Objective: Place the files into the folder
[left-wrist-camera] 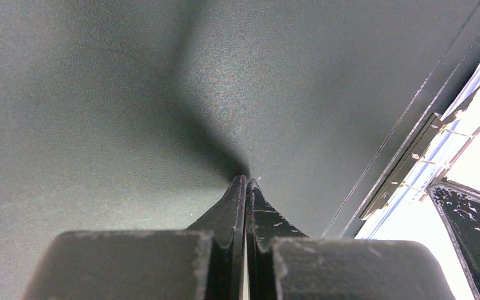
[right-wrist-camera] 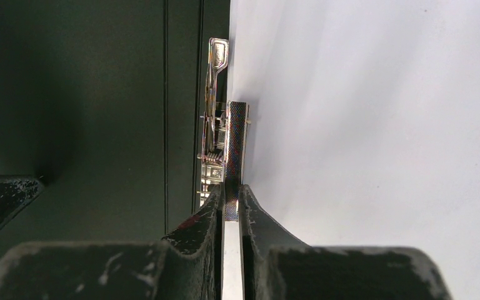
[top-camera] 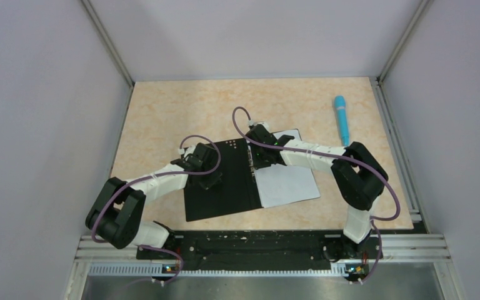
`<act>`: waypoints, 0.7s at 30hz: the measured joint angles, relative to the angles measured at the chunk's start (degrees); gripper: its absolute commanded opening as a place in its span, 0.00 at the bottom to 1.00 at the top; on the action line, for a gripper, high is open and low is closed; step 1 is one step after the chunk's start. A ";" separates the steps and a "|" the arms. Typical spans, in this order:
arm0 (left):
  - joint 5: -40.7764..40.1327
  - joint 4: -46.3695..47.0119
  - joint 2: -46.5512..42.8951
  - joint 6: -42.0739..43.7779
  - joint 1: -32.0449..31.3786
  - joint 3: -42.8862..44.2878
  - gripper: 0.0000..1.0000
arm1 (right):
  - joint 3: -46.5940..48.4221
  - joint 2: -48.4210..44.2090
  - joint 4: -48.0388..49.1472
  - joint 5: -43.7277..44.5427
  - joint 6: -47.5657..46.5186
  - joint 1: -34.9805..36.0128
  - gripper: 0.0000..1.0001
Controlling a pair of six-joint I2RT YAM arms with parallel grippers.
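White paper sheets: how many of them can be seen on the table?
1. The white sheet lies right of the clip at the spine of the open folder, partly under the right arm. More sheets may be hidden beneath it.

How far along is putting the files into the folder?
Done: the flat folder, black inside, lies open with the white paper sheet on its right half. In hand: the shut left gripper rests on the left half; the right gripper pinches the metal clip lever by the spine. Left: probably clamping the sheet and closing the folder.
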 measured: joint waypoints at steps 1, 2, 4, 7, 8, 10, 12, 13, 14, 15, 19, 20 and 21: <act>-0.02 0.00 0.00 -0.09 0.00 0.00 0.00 | 0.00 0.00 0.00 0.00 0.00 0.00 0.06; -0.04 0.00 0.00 -0.13 0.00 0.00 0.00 | 0.00 0.00 -0.02 0.00 0.00 0.00 0.06; -0.11 0.00 0.00 -0.33 0.00 0.00 0.00 | 0.00 0.00 -0.04 0.00 0.00 0.02 0.05; -0.17 0.00 0.00 -0.55 0.00 0.00 0.00 | 0.00 0.00 -0.11 0.00 0.00 0.15 0.04; -0.17 0.00 0.00 -0.59 0.00 -0.02 0.00 | 0.00 0.00 -0.11 0.02 0.02 0.22 0.04; -0.20 0.00 0.00 -0.68 0.00 -0.02 0.00 | 0.00 0.00 -0.17 0.22 0.00 0.35 0.03; -0.20 0.02 0.00 -0.74 0.00 -0.04 0.00 | 0.00 0.00 -0.20 0.28 0.00 0.39 0.03; -0.20 0.04 0.00 -0.76 0.00 -0.09 0.00 | 0.00 0.00 -0.20 0.33 0.02 0.39 0.03; -0.20 0.04 0.00 -0.79 0.00 -0.09 0.00 | 0.00 0.00 -0.20 0.35 0.02 0.42 0.02; -0.20 0.04 0.00 -0.85 0.00 -0.09 0.00 | 0.00 0.00 -0.22 0.39 0.04 0.46 0.02; -0.26 0.04 0.00 -1.16 0.00 -0.09 0.00 | -0.31 -0.15 -0.22 0.72 0.15 0.72 0.02; -0.28 0.04 0.00 -1.20 0.00 -0.09 0.00 | -0.46 -0.33 -0.22 0.79 0.20 0.76 0.02; -0.31 0.04 0.00 -1.25 0.00 -0.09 0.00 | -0.70 -0.61 -0.37 0.72 0.39 0.85 0.01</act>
